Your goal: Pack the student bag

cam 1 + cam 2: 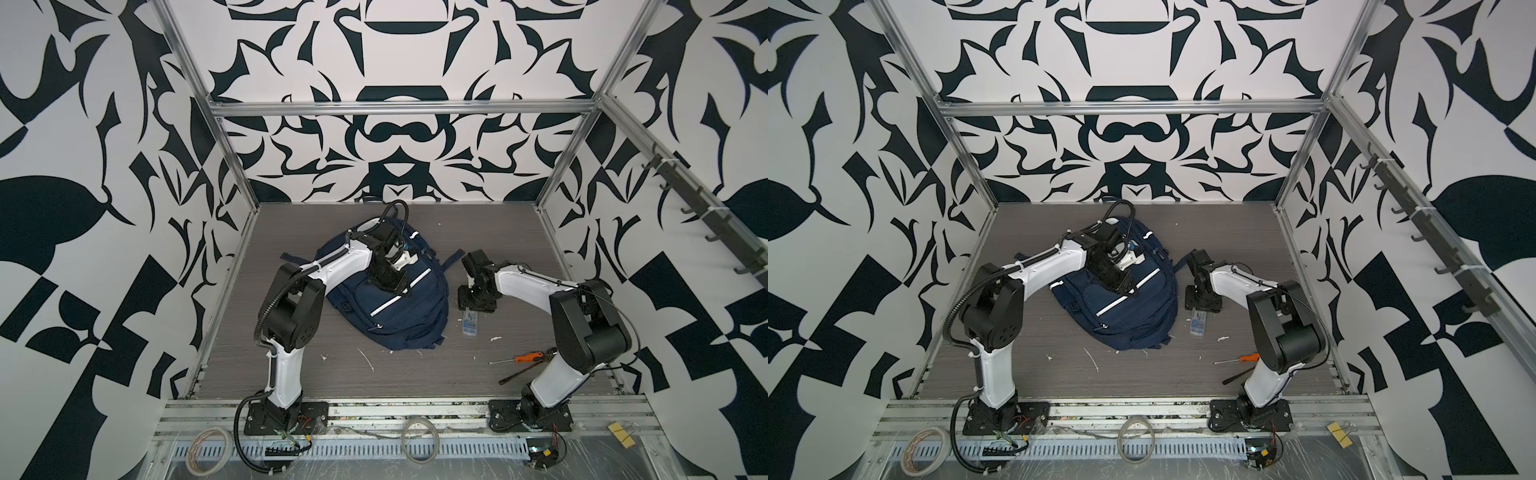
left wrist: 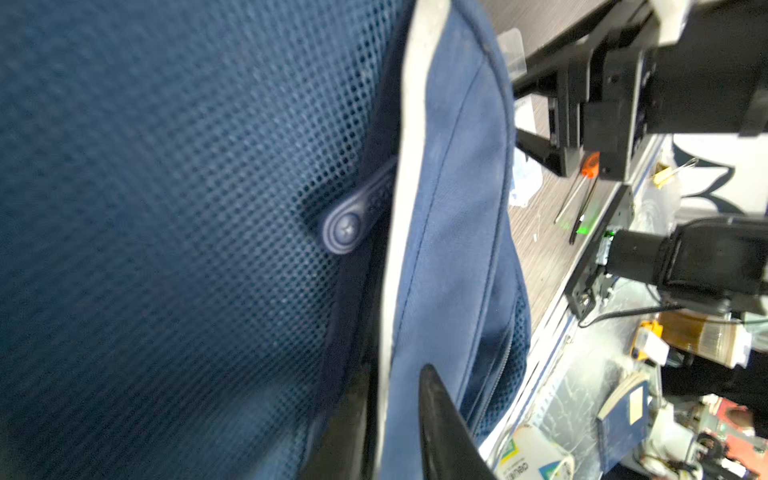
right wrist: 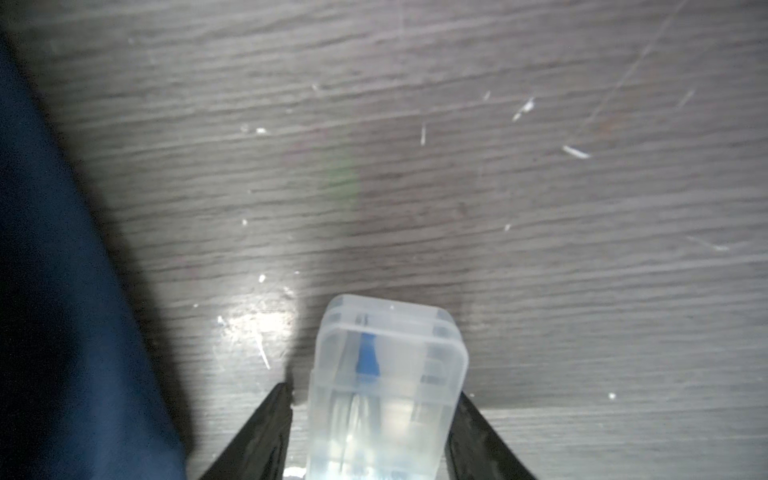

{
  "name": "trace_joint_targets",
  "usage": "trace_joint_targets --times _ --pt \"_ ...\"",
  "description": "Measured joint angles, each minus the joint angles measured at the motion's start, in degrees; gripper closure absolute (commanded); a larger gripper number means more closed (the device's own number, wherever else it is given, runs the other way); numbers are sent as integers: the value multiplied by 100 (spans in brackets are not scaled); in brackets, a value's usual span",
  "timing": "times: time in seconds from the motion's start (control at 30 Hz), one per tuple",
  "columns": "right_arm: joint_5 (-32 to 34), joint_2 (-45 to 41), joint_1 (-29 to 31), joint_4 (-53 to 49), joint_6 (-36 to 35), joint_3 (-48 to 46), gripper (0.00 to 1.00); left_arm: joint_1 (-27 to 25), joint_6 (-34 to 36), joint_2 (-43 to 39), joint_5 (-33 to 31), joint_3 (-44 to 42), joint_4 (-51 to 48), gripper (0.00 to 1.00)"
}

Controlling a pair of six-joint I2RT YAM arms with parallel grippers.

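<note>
The student bag (image 1: 399,320) (image 1: 1133,324), a navy backpack with white stripes, lies flat in the middle of the table. My left gripper (image 1: 397,286) (image 1: 1125,286) is down on its upper front. In the left wrist view that gripper (image 2: 395,415) is shut on a white-edged flap of the student bag (image 2: 449,208), next to a mesh panel and a grey zip pull (image 2: 345,232). To the right of the bag my right gripper (image 1: 476,305) (image 1: 1202,305) (image 3: 374,399) straddles a clear plastic case (image 1: 470,324) (image 3: 386,374) lying on the table. One finger touches it and a thin gap shows at the other.
An orange-handled screwdriver (image 1: 528,356) and a black tool (image 1: 521,372) lie near the right arm's base. A bag strap (image 1: 455,257) trails toward the right gripper. Tape rolls (image 1: 208,449) sit on the front rail. The bag's side (image 3: 62,291) is close beside the case.
</note>
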Motion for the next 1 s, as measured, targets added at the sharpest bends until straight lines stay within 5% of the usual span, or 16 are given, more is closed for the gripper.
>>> trace_joint_targets --times 0.13,0.27,0.6,1.0 --pt "31 28 7 -2 -4 22 47 2 -219 0 157 -90 192 100" --pt "42 37 24 13 -26 31 52 20 -476 -13 326 -87 426 100" --pt "-275 -251 37 450 -201 -286 86 232 -1145 -275 800 173 769 100" --pt "-509 -1565 70 372 -243 -686 99 1099 -2109 -782 1644 -404 1694 100"
